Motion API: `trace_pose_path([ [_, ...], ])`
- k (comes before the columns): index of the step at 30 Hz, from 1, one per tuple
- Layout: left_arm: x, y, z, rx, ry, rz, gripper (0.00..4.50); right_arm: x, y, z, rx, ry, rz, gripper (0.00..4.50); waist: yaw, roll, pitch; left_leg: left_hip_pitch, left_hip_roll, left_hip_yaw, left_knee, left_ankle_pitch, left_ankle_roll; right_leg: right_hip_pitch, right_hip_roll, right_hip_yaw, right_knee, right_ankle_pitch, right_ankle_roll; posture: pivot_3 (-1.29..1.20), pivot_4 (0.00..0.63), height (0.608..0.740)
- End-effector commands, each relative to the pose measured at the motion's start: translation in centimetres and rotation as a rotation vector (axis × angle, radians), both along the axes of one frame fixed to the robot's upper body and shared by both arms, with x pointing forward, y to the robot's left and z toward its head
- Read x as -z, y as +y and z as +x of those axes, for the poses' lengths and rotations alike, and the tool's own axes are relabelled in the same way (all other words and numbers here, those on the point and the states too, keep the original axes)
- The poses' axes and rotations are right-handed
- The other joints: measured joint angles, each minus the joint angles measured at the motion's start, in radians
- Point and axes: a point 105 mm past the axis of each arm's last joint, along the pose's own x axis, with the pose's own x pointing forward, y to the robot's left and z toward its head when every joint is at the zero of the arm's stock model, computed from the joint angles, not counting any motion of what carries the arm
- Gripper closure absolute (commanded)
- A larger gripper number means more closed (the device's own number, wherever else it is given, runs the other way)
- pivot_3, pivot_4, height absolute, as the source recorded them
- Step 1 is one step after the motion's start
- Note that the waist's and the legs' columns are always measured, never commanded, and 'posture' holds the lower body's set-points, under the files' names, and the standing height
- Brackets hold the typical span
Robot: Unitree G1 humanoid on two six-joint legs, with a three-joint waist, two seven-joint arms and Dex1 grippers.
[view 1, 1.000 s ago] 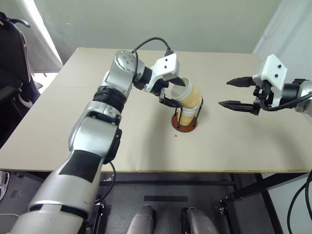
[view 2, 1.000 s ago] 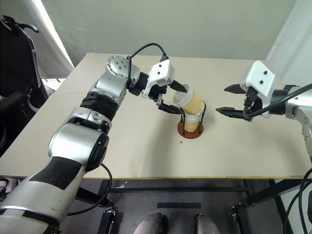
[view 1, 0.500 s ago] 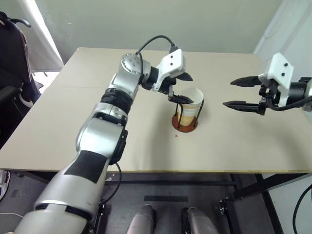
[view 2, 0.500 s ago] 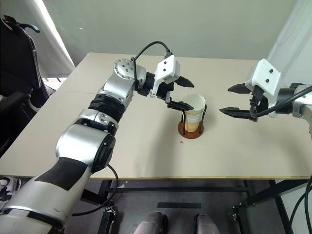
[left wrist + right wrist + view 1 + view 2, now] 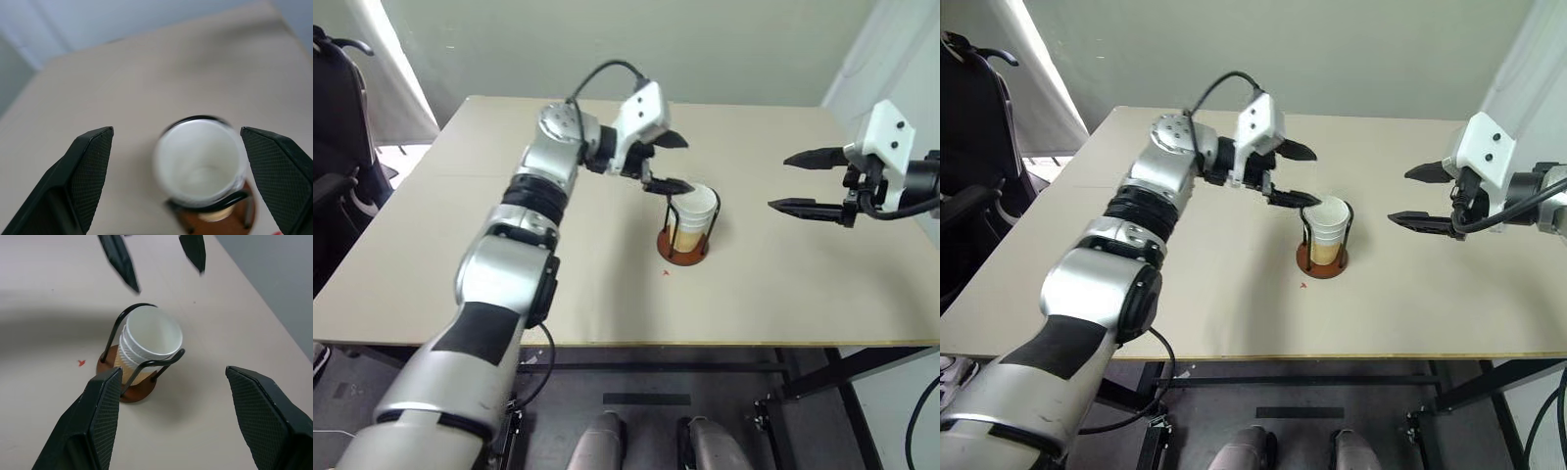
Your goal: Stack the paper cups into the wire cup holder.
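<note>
The left gripper (image 5: pixel 670 163) hangs just up and to the left of the cup stack with its two black fingers spread wide and nothing between them. Half a second ago its lower finger sat at the rim of the top cup; now both fingers are clear of the cups and the arm has drawn back and up. A second ago that top cup was tilted against the holder in this gripper's grasp; now it sits straight, nested in the others. The paper cups (image 5: pixel 1328 220) number three by the stepped rims seen in the right wrist view, all stacked one inside another. They stand in the one wire cup holder (image 5: pixel 1322 262), between its two black wire loops on a round rust-brown base, near the middle of the tan table (image 5: pixel 460 264). Well apart on the right, the right gripper (image 5: pixel 806 181) hovers above the table with its two fingers also held apart and empty, pointing toward the stack, much as it was before. The left wrist view looks down into the white inside of the top cup (image 5: pixel 199 161), blurred. The right wrist view adds a small red mark (image 5: pixel 81 363) on the table beside the base and the left gripper's fingertips (image 5: pixel 120 259) beyond the stack.
</note>
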Motion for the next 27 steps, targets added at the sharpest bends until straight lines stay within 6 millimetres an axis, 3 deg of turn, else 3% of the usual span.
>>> trace_pose_path([
  [1, -2.0, 2.5, 0.5, -0.089, -0.046, -0.104, 0.04, -0.9, 0.0, 0.7, 0.002, -0.052, 0.003, 1.1, -0.003, 0.0, 0.0, 0.0, 0.0, 0.0, 0.0, 0.0, 0.0, 0.0, 0.0, 0.0, 0.0, 0.0, 0.0, 0.0, 0.15, 0.74],
  [13, -2.5, 10.3, 0.7, -0.377, -0.079, -0.319, 0.04, 0.7, -1.2, 4.8, 0.097, -0.014, 0.134, 1.1, -0.002, 0.0, 0.0, 0.001, -0.001, 0.0, 0.001, 0.001, -0.002, 0.0, 0.0, 0.0, 0.0, 0.0, -0.001, 0.0, 0.15, 0.74],
  [18, -1.7, 11.5, 0.2, -0.444, -0.078, -0.356, 0.04, 1.4, -2.5, 6.3, 0.163, -0.012, 0.171, 1.1, 0.001, 0.0, 0.0, 0.001, 0.0, -0.002, 0.0, 0.006, -0.009, 0.0, 0.0, -0.001, 0.001, 0.001, -0.002, 0.0, 0.15, 0.74],
  [27, -0.8, 12.5, -0.3, -0.515, -0.065, -0.399, 0.04, 1.7, -4.8, 8.1, 0.268, -0.035, 0.209, 1.1, 0.0, 0.0, 0.0, 0.001, 0.0, -0.003, -0.001, 0.005, -0.007, 0.0, 0.0, -0.001, 0.001, 0.003, -0.005, 0.0, 0.15, 0.74],
])
